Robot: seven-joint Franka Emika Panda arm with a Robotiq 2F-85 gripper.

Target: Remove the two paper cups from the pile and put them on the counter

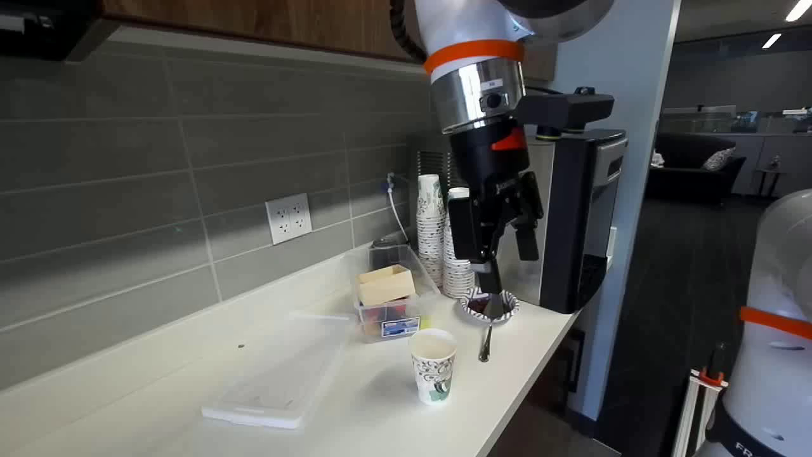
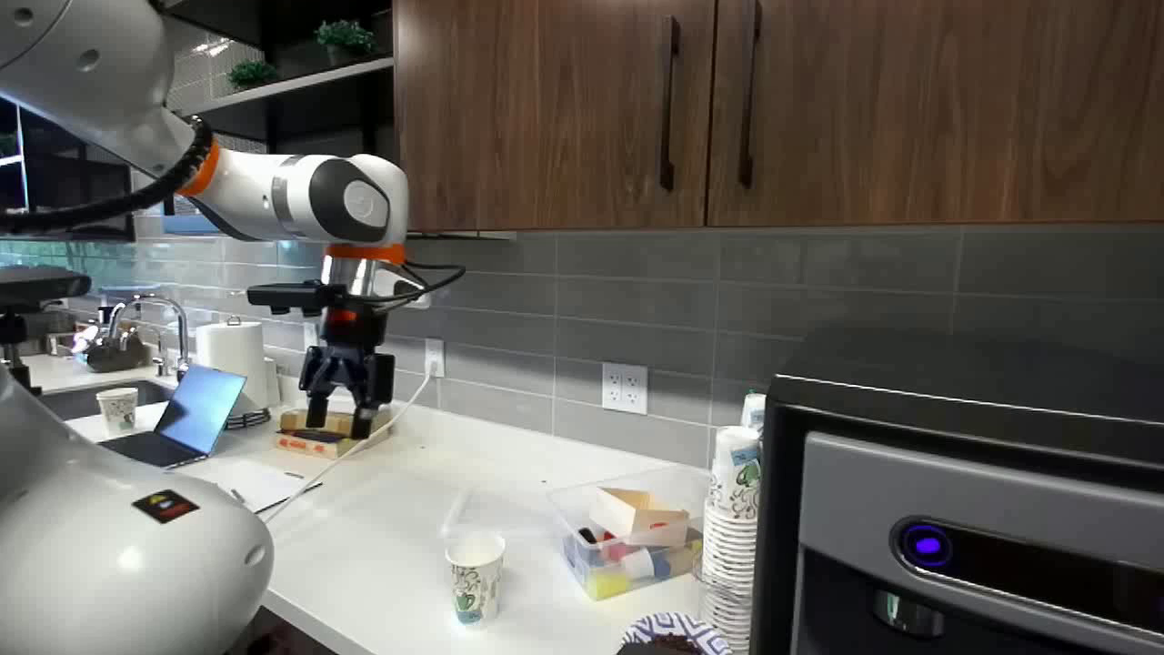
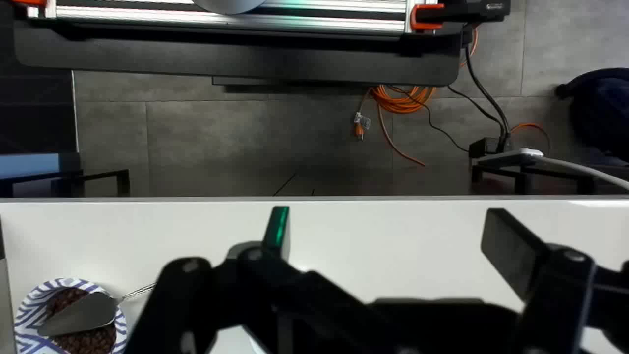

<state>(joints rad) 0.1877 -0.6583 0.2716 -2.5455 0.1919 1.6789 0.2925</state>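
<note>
Standing upright on the tabletop (image 1: 374,428), 1 white paper cup (image 1: 433,371) tapers toward its base, its side printed with dark scrolls and a green motif. In an exterior view, 2 tall columns of nested white cups (image 1: 430,236) rise beside the black coffee machine (image 1: 568,241). The end effector (image 3: 390,233) hangs above the tabletop, its fingers (image 3: 508,250) spread wide apart.

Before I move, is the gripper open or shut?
Open: in the wrist view, the gripper has its fingers wide apart, counter showing between.
</note>
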